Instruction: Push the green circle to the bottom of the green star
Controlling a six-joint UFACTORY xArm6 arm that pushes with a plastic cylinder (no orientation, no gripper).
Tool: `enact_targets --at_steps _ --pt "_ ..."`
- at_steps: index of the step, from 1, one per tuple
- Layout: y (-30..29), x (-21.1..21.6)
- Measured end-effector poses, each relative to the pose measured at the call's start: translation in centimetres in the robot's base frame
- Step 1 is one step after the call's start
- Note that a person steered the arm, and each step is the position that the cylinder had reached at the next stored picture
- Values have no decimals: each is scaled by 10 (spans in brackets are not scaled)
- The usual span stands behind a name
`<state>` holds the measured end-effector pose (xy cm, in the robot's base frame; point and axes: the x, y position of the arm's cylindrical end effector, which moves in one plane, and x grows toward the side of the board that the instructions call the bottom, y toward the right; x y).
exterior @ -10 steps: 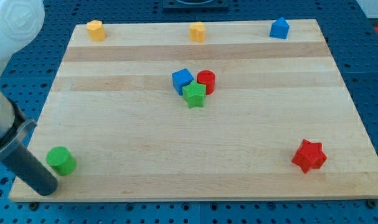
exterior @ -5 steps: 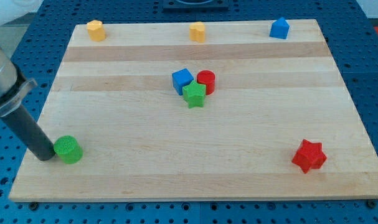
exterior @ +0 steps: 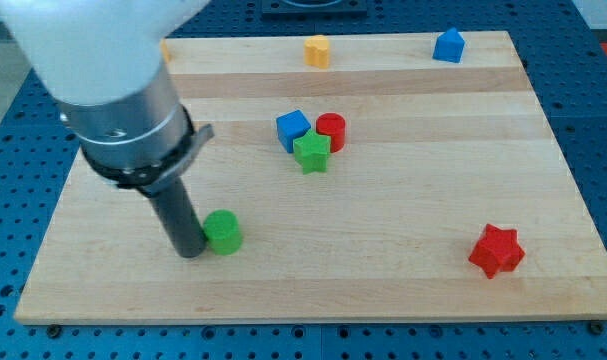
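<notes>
The green circle (exterior: pixel 223 231) lies on the wooden board (exterior: pixel 403 220), left of centre and toward the view's bottom. My tip (exterior: pixel 190 249) touches its left side. The green star (exterior: pixel 311 152) sits at the board's middle, up and to the right of the circle. The star touches a blue cube (exterior: pixel 293 129) at its upper left and a red cylinder (exterior: pixel 331 131) at its upper right.
A red star (exterior: pixel 496 250) lies at the bottom right. A yellow block (exterior: pixel 317 50) and a blue block (exterior: pixel 448 45) sit along the top edge. The arm's body hides the board's top left corner.
My tip has swept right from the board's bottom left, pushing the green circle rightward and slightly up. The other blocks have not moved.
</notes>
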<state>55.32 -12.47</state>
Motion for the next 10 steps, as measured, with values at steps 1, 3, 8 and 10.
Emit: enact_targets --at_steps 1,3,8,10 --pt "31 1" --pt "52 -3" --pt "93 -51" --pt "99 -58"
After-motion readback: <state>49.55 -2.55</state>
